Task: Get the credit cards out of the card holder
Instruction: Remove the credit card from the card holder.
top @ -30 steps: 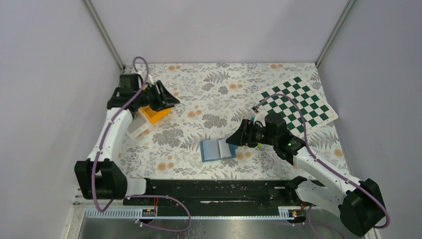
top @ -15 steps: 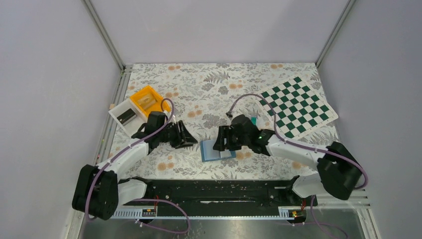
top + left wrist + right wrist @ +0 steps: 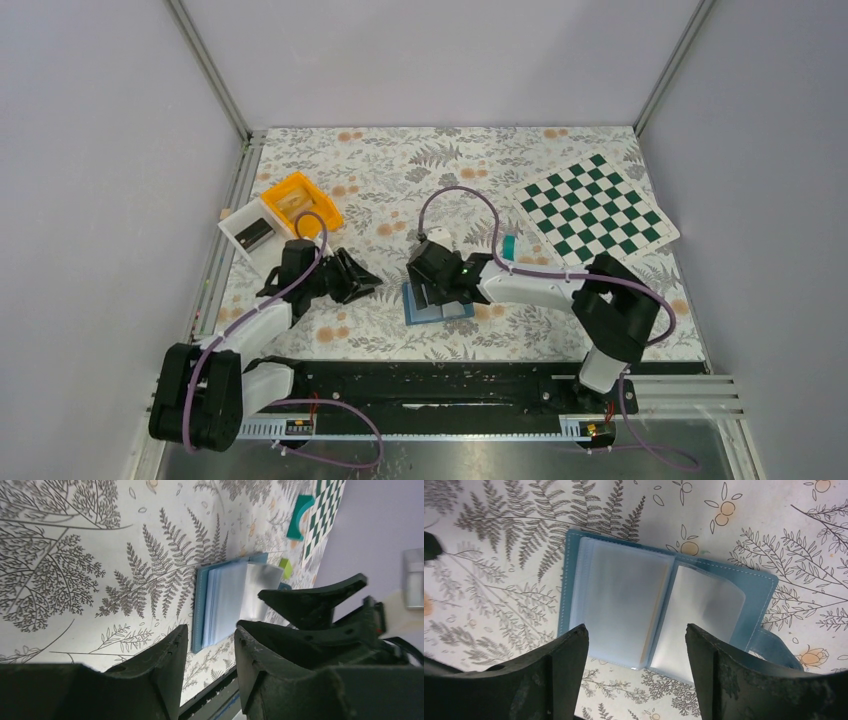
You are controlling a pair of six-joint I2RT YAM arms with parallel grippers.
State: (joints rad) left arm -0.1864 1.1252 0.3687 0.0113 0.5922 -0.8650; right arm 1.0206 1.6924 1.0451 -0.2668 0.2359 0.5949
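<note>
Holder (image 3: 624, 605): blue-teal, lying open on the floral mat (image 3: 400, 190), clear sleeves facing up.
My right gripper (image 3: 635, 630): jaws wide apart, poised over the holder, gripping nothing.
My left gripper (image 3: 210, 632): jaws narrowly apart, empty, low beside the holder's left edge.
Teal arch block: on the mat, between holder and checkerboard (image 3: 600, 210).
</note>
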